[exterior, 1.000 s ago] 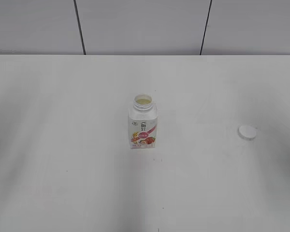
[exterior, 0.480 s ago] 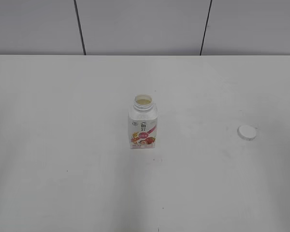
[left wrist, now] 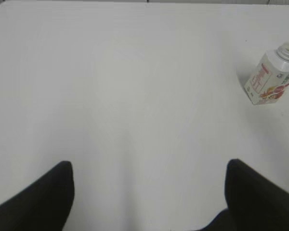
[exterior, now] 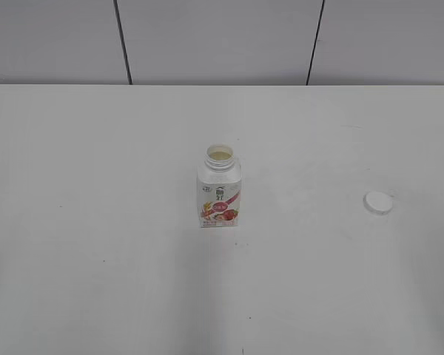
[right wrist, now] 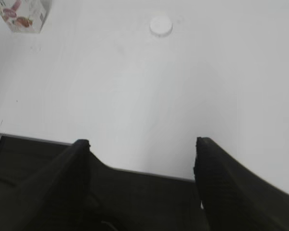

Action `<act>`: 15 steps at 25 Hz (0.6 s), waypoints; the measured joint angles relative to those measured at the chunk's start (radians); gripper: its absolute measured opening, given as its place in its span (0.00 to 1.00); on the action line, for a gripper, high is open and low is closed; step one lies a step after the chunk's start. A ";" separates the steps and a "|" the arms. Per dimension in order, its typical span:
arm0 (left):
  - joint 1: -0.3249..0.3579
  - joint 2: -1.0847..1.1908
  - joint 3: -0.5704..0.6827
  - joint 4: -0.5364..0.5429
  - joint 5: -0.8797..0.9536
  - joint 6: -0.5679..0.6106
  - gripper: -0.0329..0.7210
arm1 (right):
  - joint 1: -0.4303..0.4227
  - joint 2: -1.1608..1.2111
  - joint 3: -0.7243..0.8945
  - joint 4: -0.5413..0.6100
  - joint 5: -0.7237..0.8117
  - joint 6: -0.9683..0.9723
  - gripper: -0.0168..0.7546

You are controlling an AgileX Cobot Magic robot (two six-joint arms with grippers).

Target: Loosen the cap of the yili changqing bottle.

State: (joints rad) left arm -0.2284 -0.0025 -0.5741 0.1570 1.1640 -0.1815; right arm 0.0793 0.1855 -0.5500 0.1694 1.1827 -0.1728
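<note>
The yili changqing bottle [exterior: 220, 188] stands upright in the middle of the table with its neck open and pale liquid showing inside. It also shows in the left wrist view [left wrist: 272, 81] at the far right and in the right wrist view [right wrist: 25, 13] at the top left corner. The white cap [exterior: 378, 202] lies flat on the table to the right of the bottle, well apart from it; it also shows in the right wrist view [right wrist: 161, 26]. My left gripper [left wrist: 149, 168] is open and empty. My right gripper [right wrist: 142, 143] is open and empty over the table's near edge. Neither gripper shows in the exterior view.
The white table [exterior: 96, 259] runs back to a grey panelled wall [exterior: 222, 37]. The table's near edge [right wrist: 38, 138] shows in the right wrist view, with dark space below it.
Soft shadows at the table's left and right sides have faded away. The bottle and the cap have not moved.
</note>
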 joint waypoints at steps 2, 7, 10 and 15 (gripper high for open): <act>0.000 -0.004 0.006 0.000 -0.005 0.019 0.82 | 0.000 -0.063 0.003 -0.011 -0.011 0.000 0.72; 0.000 -0.005 0.035 -0.009 -0.073 0.029 0.82 | 0.000 -0.187 0.010 -0.029 -0.029 0.001 0.72; 0.000 -0.005 0.052 -0.014 -0.098 0.031 0.82 | 0.000 -0.193 0.014 -0.032 -0.033 0.001 0.72; 0.000 -0.005 0.056 -0.019 -0.104 0.033 0.82 | 0.000 -0.193 0.031 -0.035 -0.065 0.002 0.72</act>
State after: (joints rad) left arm -0.2284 -0.0073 -0.5186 0.1379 1.0600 -0.1489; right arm 0.0793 -0.0076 -0.5193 0.1346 1.1180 -0.1706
